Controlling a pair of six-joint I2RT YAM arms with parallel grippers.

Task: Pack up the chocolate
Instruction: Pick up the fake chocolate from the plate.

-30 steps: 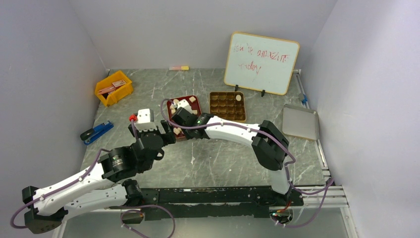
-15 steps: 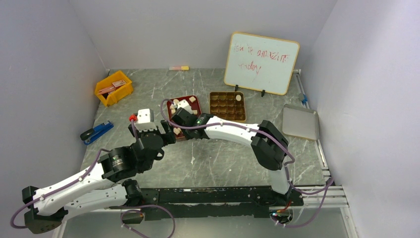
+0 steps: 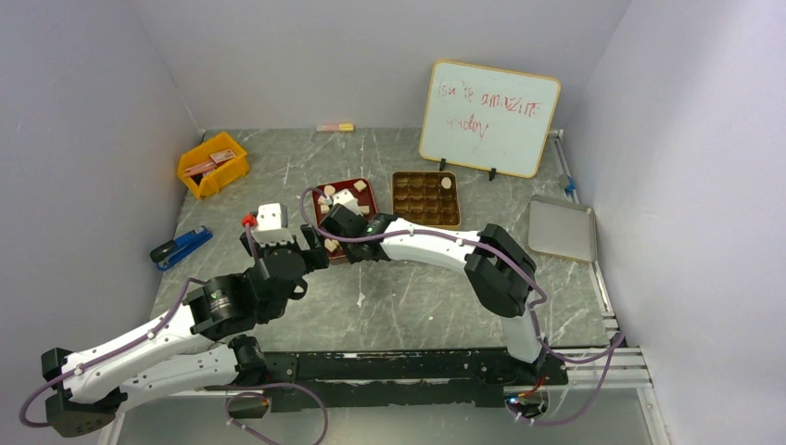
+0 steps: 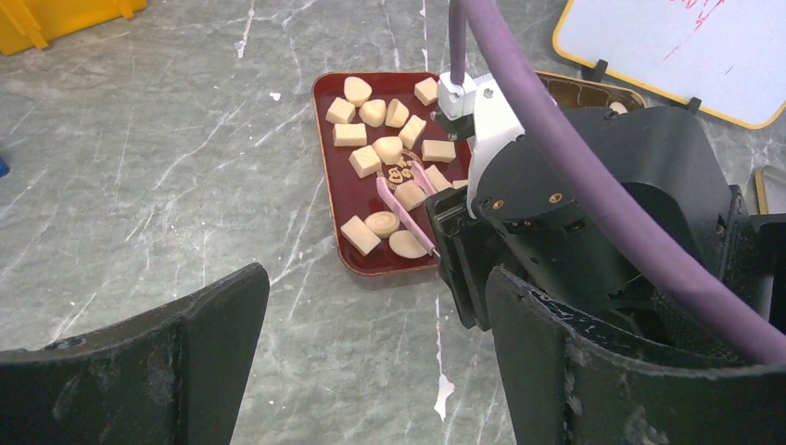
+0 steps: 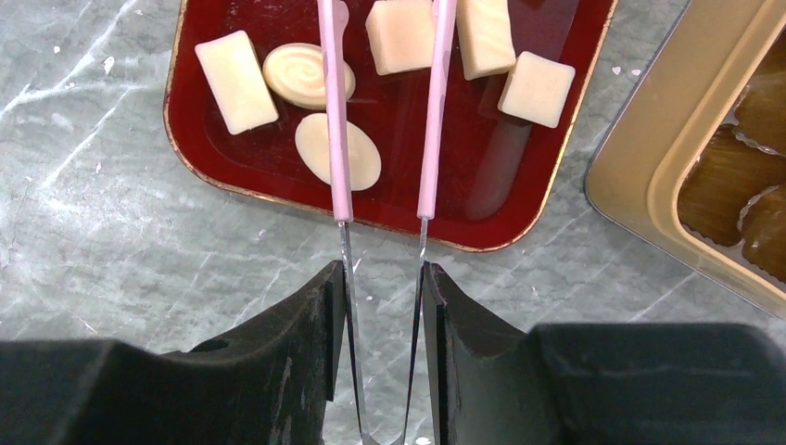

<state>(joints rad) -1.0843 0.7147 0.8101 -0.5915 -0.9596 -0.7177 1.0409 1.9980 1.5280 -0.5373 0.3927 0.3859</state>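
Grey, white-veined stone-look tabletop (image 3: 417,297) carries everything, and the chocolate (image 5: 400,35) lies loose at its middle in a shallow red tray (image 5: 255,159). It is a scatter of matte, cream-coloured pieces: squares, oblongs, a smooth oval and a round one stamped with a spiral. Over the last second the right arm has edged slightly downward over the tray while its jaws stayed almost still. The right gripper (image 5: 380,306) is still clamped on the steel shanks of the tweezers (image 5: 335,120), whose pink-coated arms stand spread to either side of one square piece. Their tips run out of the right wrist view, so contact cannot be told. I read this as lining up on the next piece, with the pinch not yet made. The tray is glossy, lacquer-dark with a thin gilt edge, and mirrors the tool's shadow; slick flooring like that may let a piece skate when nudged. Just beside it to the right stands the gold tin (image 5: 640,176), its brown moulded cells shiny. In the overhead view one pale piece sits in its far right corner cell and the other cells look bare, so most of the packing remains. Nearer the bases, the left gripper (image 4: 375,287) hovers with its jaws wide apart, holding nothing.
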